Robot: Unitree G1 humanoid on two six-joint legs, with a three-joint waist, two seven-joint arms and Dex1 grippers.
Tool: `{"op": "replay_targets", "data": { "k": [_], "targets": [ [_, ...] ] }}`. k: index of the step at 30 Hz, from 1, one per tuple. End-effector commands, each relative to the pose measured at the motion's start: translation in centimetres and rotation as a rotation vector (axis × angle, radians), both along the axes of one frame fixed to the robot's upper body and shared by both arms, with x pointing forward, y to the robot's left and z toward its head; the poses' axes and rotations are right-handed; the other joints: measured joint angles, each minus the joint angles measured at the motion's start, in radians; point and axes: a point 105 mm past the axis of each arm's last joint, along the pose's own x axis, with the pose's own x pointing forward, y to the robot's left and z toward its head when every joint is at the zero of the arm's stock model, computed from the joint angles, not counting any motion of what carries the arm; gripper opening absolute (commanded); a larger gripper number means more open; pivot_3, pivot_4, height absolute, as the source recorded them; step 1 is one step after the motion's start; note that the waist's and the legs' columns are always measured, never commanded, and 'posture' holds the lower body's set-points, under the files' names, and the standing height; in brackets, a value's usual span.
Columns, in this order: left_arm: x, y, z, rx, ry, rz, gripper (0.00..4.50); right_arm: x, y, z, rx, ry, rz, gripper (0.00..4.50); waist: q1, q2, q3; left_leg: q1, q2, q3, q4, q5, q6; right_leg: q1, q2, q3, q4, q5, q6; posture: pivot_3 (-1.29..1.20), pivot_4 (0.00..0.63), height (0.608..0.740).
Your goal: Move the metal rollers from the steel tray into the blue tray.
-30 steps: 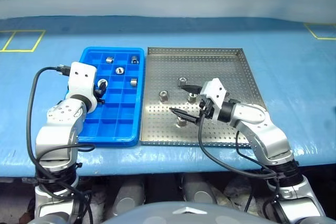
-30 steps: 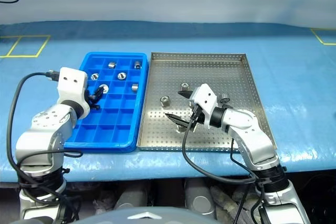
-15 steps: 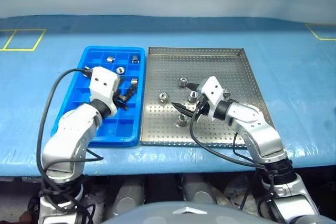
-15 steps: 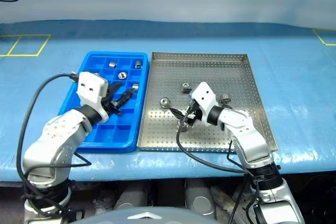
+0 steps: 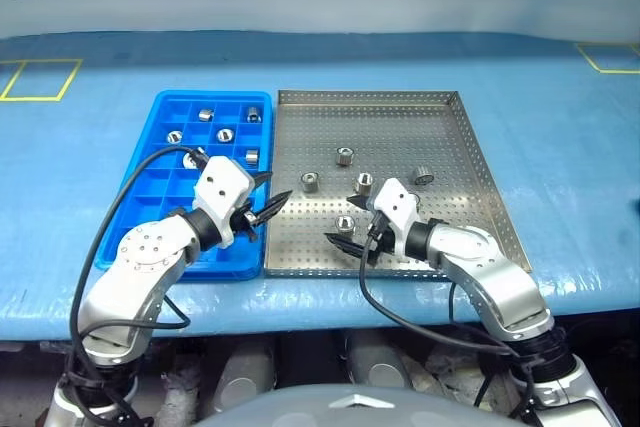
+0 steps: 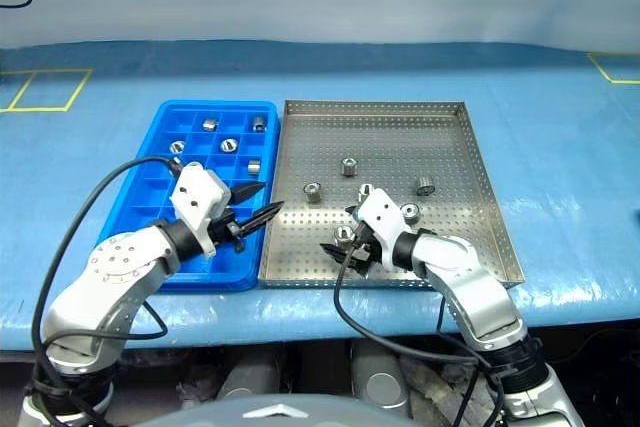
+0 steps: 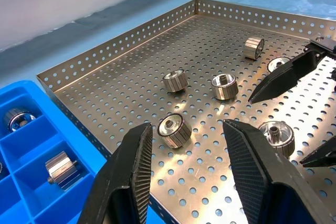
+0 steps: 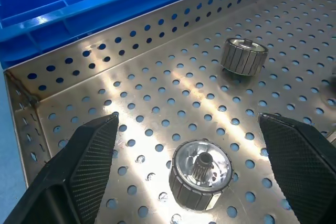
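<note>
The steel tray [image 5: 455, 137] holds several metal rollers, among them one near the middle [image 5: 343, 156], one further left [image 5: 311, 183] and one at the right [image 5: 424, 176]. My right gripper [image 5: 342, 226] is open wide low over the tray's near part. Its fingers [image 8: 89, 150] stand on either side of an upright roller [image 8: 201, 174] without touching it. The blue tray [image 5: 150, 187] on the left carries several rollers [image 5: 225, 134] in its far compartments. My left gripper [image 5: 277, 188] hovers over the seam between the trays, pointing at the steel tray. Its fingers [image 7: 128, 177] are slightly apart and empty.
Both trays lie side by side on a blue-covered table [image 5: 560, 167]. Yellow tape marks sit at the far left [image 5: 35, 77] and far right [image 5: 605, 57]. Black cables [image 5: 110, 217] trail from both wrists over the table's near edge.
My left gripper swung right from over the blue tray to the seam between the trays. My right gripper sank and drew nearer, coming down around the front roller.
</note>
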Motion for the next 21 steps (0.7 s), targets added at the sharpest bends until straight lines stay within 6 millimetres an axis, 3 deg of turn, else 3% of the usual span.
{"op": "replay_targets", "data": {
  "k": [1, 6, 14, 21],
  "targets": [
    [0.2, 0.1, 0.6, 0.001, -0.037, 0.008, 2.27, 1.2, 0.8, 2.1, 0.03, -0.092, 0.007, 4.5, -0.003, 0.0, 0.0, 0.0, 0.0, 0.0, 0.0, 0.0, 0.0, 0.0, 0.0, 0.0, 0.0, 0.0, 0.0, -0.13, 0.15, 0.74],
    [0.3, 0.8, 0.5, 0.002, -0.03, 0.038, 2.27, 3.2, 2.9, 3.6, 0.073, -0.129, 0.052, 4.5, -0.015, 0.0, 0.0, 0.0, 0.0, 0.0, 0.0, 0.0, 0.0, 0.0, 0.0, 0.0, 0.0, 0.0, 0.0, -0.14, 0.15, 0.74],
    [-0.2, 3.7, 0.4, 0.037, -0.029, 0.148, 2.27, 7.9, 5.8, 1.9, 0.085, -0.036, 0.016, 4.5, -0.025, 0.0, 0.0, -0.001, 0.0, -0.001, -0.002, 0.0, 0.0, -0.002, -0.001, -0.001, 0.0, 0.004, -0.006, -0.09, 0.15, 0.74],
    [-0.8, 4.4, 0.3, 0.045, -0.028, 0.193, 2.27, 9.5, 6.2, 0.6, 0.058, -0.008, -0.033, 4.5, -0.009, 0.0, 0.0, -0.002, -0.001, -0.003, -0.002, -0.001, 0.0, -0.003, -0.003, -0.002, -0.001, 0.004, -0.007, -0.06, 0.15, 0.74]
  ]
}}
